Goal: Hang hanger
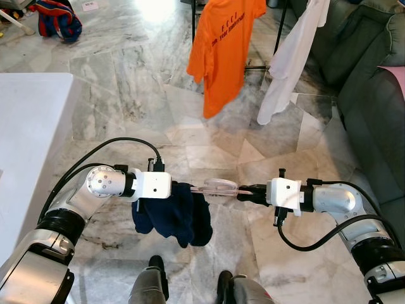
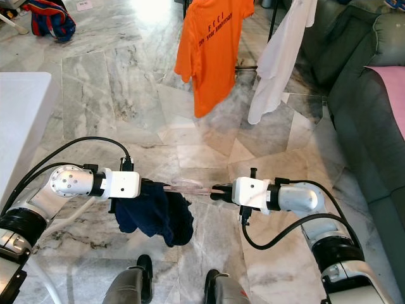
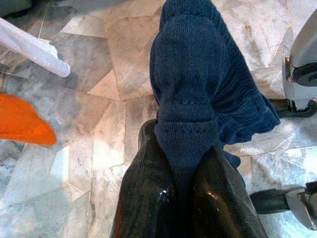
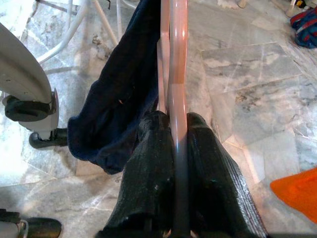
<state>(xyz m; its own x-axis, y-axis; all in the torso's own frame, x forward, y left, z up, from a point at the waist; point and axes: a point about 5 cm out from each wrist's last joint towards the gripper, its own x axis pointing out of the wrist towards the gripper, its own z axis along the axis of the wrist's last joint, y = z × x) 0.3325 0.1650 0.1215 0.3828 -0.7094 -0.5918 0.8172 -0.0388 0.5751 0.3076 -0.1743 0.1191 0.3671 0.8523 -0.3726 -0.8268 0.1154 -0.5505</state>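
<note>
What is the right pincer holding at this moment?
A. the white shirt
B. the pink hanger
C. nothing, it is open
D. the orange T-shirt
B: the right pincer is shut on the pink hanger, whose bar runs between its black fingers, with the dark blue garment draped on it.

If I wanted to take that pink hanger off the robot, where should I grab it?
Probably the bare middle of the hanger, from above: it lies level between the two grippers, the right gripper clamps one end, and the navy garment held by the left gripper covers the other.
</note>
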